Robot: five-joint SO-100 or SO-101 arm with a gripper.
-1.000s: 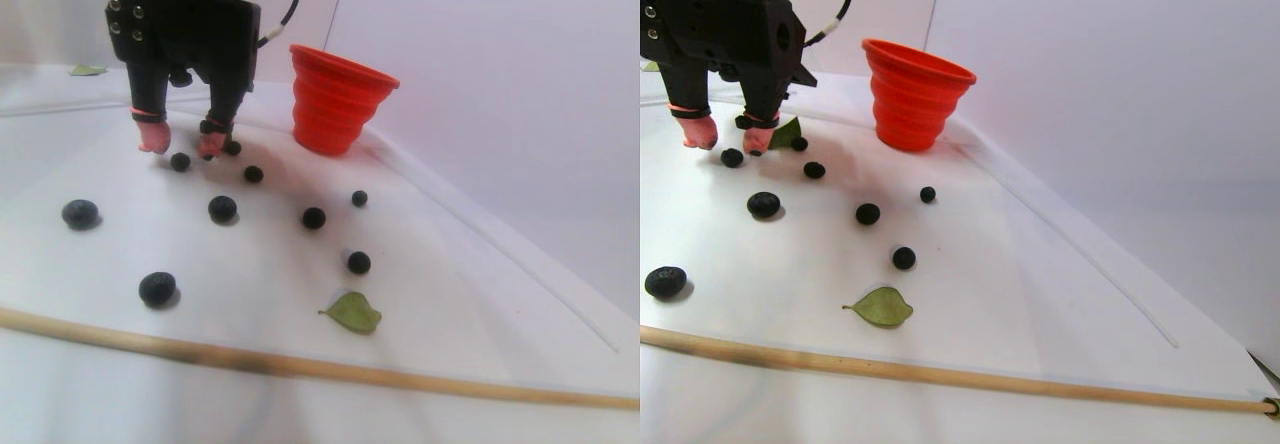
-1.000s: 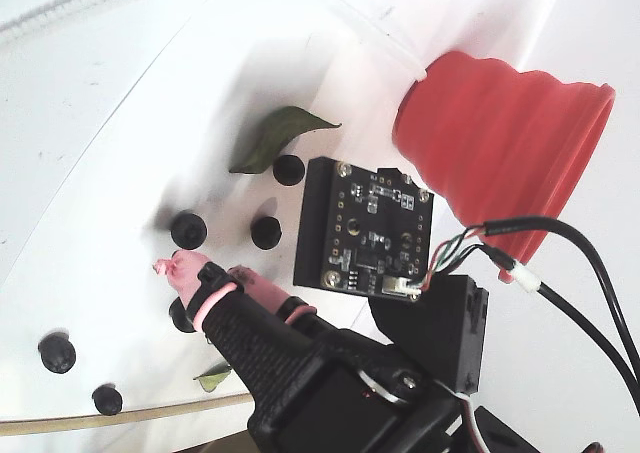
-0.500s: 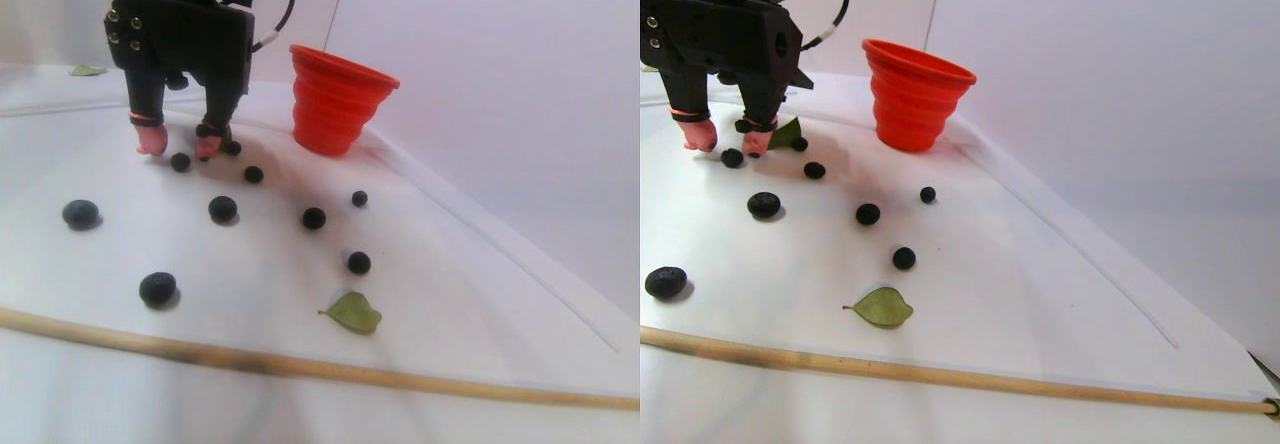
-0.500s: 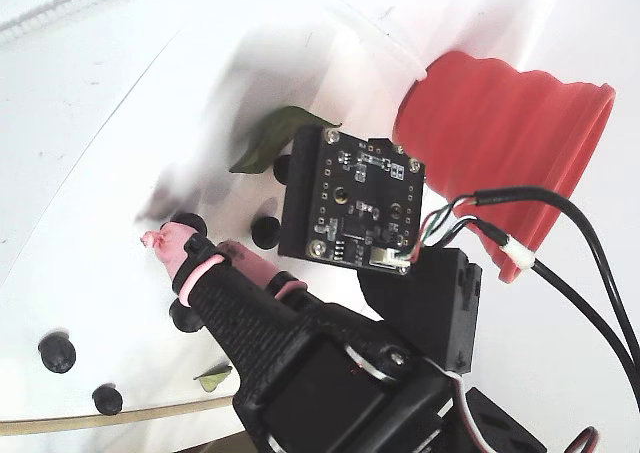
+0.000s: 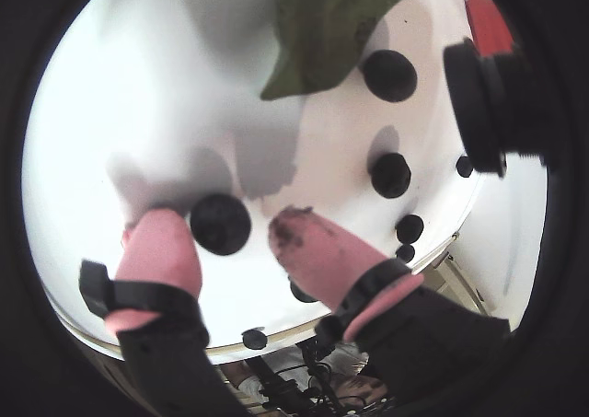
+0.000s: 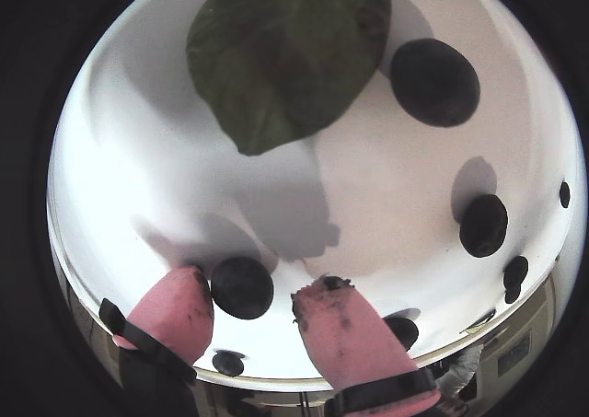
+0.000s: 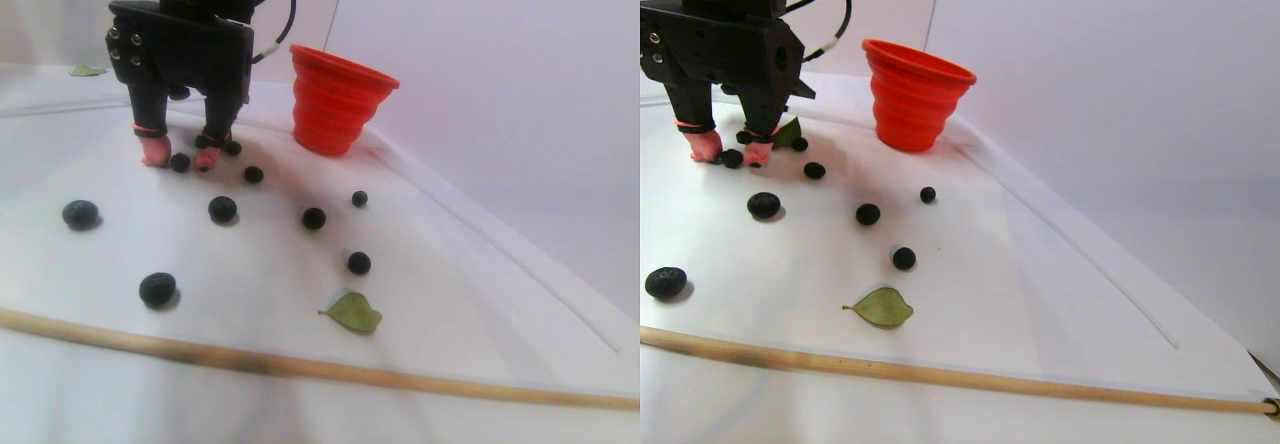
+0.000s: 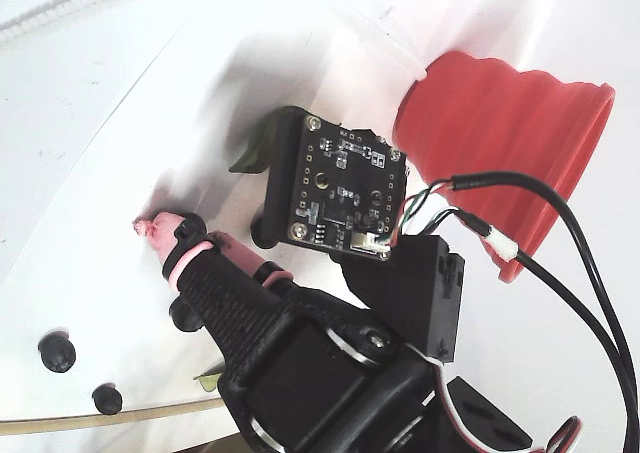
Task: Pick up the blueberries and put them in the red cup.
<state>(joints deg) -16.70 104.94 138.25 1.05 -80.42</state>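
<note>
End effector (image 6: 267,302) straddles blueberry (image 6: 241,287); leaf (image 6: 281,53) just beyond.

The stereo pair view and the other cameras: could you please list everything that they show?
blueberries: nine, dark blue-black, scattered over the white surface; one lies between the fingertips
red cup: one, red, upright at the back, beside the arm
leaves: three, green; one near the front, one behind the gripper, one far back on the left
stick: one, tan, along the front edge
table: one, white
circuit board: one, black, mounted on the gripper
cables: black, running off the arm
gripper: one, black with pink tips, open around a blueberry
</note>
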